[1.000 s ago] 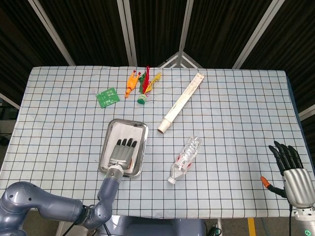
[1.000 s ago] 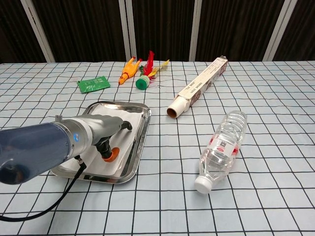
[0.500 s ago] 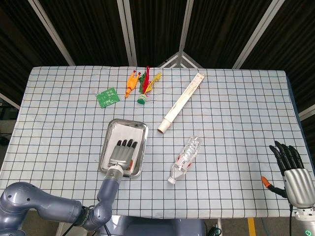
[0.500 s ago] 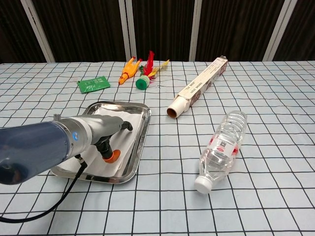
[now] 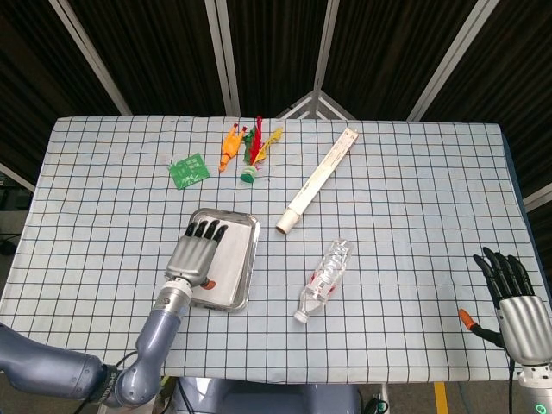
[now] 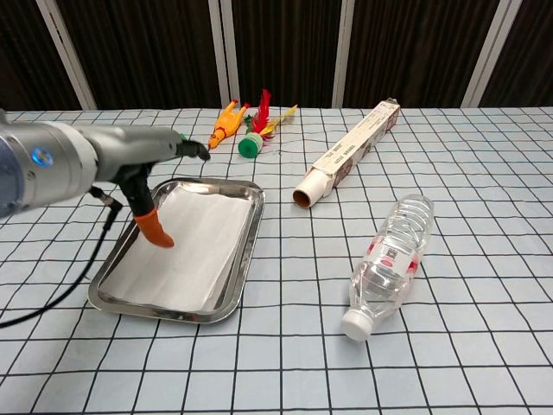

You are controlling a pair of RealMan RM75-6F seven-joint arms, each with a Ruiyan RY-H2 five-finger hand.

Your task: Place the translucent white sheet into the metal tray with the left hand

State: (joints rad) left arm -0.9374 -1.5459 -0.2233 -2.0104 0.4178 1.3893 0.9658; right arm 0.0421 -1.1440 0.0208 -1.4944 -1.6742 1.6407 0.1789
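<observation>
The translucent white sheet (image 5: 229, 259) (image 6: 188, 246) lies flat inside the metal tray (image 5: 253, 252) (image 6: 251, 232), near the table's front left. My left hand (image 5: 195, 253) (image 6: 130, 157) hovers over the tray's left side, raised clear of the sheet, fingers stretched out and holding nothing; its orange-tipped thumb points down toward the sheet. My right hand (image 5: 512, 296) hovers over the table's front right corner, fingers spread and empty; the chest view does not show it.
A plastic bottle (image 5: 326, 278) (image 6: 389, 258) lies right of the tray. A long foil box (image 5: 317, 179) (image 6: 347, 154) lies diagonally behind it. At the back are a green card (image 5: 188, 170) (image 6: 164, 149), an orange toy (image 5: 229, 147) and a feathered shuttlecock (image 5: 254, 160).
My left hand has lifted off the sheet and drawn left and upward; the sheet stays flat in the tray. The right hand has not moved.
</observation>
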